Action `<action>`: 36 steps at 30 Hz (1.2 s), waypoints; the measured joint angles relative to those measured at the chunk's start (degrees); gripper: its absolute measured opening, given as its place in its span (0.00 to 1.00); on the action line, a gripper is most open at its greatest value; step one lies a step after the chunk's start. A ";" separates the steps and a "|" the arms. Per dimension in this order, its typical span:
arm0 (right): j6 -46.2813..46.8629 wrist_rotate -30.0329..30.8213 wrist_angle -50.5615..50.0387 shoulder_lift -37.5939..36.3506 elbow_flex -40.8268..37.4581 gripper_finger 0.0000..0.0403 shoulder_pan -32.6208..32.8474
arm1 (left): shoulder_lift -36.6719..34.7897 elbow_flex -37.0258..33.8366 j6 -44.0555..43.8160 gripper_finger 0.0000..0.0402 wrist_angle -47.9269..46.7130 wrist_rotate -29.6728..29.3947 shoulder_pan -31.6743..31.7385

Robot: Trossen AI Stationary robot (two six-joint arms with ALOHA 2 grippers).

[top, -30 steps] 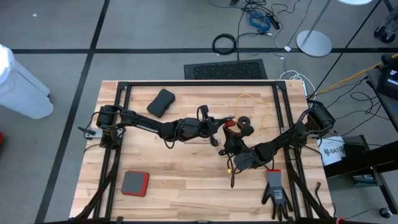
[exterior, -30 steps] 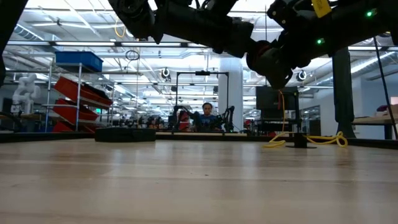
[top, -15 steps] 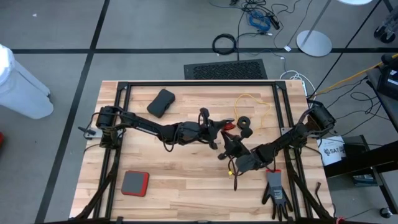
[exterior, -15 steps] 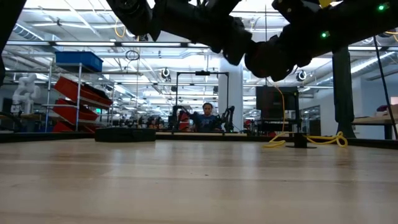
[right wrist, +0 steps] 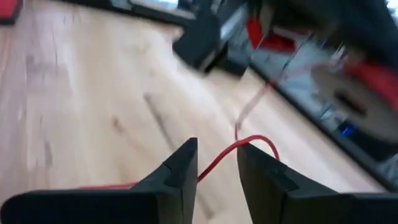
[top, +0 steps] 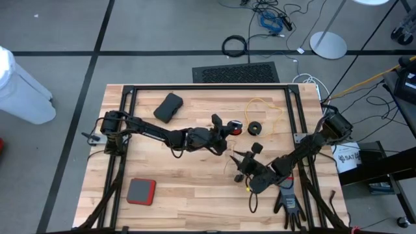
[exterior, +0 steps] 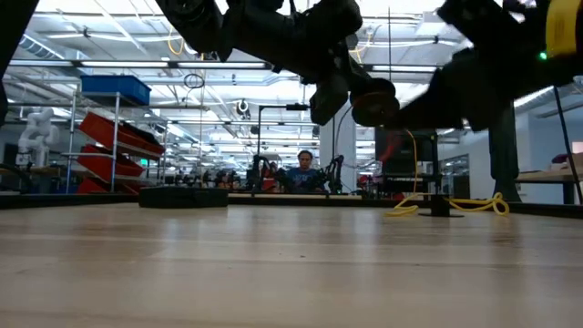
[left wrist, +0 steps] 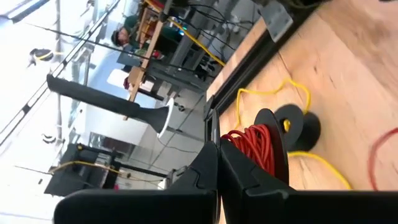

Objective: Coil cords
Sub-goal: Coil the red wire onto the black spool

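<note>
My left gripper [top: 225, 128] is over the table's middle, shut on a small black reel [top: 236, 128] wound with red cord [left wrist: 260, 146] and held above the table [exterior: 370, 100]. A loose length of that red cord [right wrist: 219, 163] runs down to my right gripper [top: 243, 160], nearer the front edge, and passes between its open fingers. Whether they touch it, I cannot tell. Another black reel [top: 255, 129] rests flat on the table, its yellow cord [top: 261, 106] lying in a loose loop toward the far edge. My left gripper holds the reel of red cord [left wrist: 273, 146] clear of the table, and the fingers come at it about level from the table's left. The closed fingers [left wrist: 217, 177] hide the part they are on. The reel stands on edge beside them.
A black case [top: 169, 107] lies far left and a red-and-grey pad [top: 140, 191] near left. A black glove [top: 288, 201] lies at the front right, close to my right arm. A black frame [top: 208, 87] borders the table. People and benches show in the room behind.
My right gripper has drawn back from the reel toward the table's near edge, sunk a little and turned, and its fingers now stand apart. My left gripper has stayed in place and rolled about its own line, turning the red-cord reel with it.
</note>
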 joint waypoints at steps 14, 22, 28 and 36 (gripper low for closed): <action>26.78 -9.37 -17.24 -0.04 -1.11 0.26 0.29 | 0.02 0.00 2.24 0.00 0.43 0.15 -1.43; 26.41 -8.90 -17.69 -0.02 -1.11 0.26 0.32 | 0.02 0.00 2.20 0.00 0.63 0.46 -1.43; 17.47 1.02 -8.79 2.08 -1.56 0.26 -2.63 | 0.02 0.00 1.69 0.00 0.76 1.04 -1.53; -3.88 -6.00 33.32 11.05 -9.47 0.26 -9.38 | 0.02 0.00 0.58 0.00 2.02 2.15 -1.80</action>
